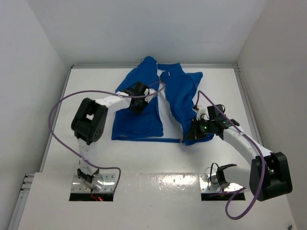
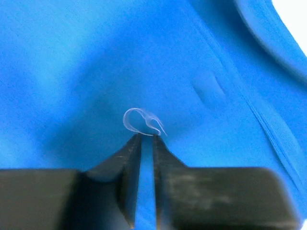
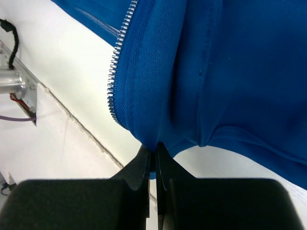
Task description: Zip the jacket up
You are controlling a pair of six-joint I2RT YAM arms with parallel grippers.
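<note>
The jacket (image 1: 139, 122) lies unzipped in the upper middle of the top view, its front panels spread apart on the table (image 1: 91, 86). The left gripper (image 2: 147, 136) is over the left panel, jaws a thin slit apart by a clear loop (image 2: 139, 120); whether it pinches cloth I cannot tell. The right gripper (image 3: 154, 146) is clamped on the right panel's lower hem, beside the zipper teeth (image 3: 117, 67).

top external: high above the near edge, facing down over the whole table (image 1: 96, 79)
left wrist: pressed close over jacket (image 2: 96, 57) fabric
right wrist: close on the jacket hem, table beyond
shared: jacket, all three
</note>
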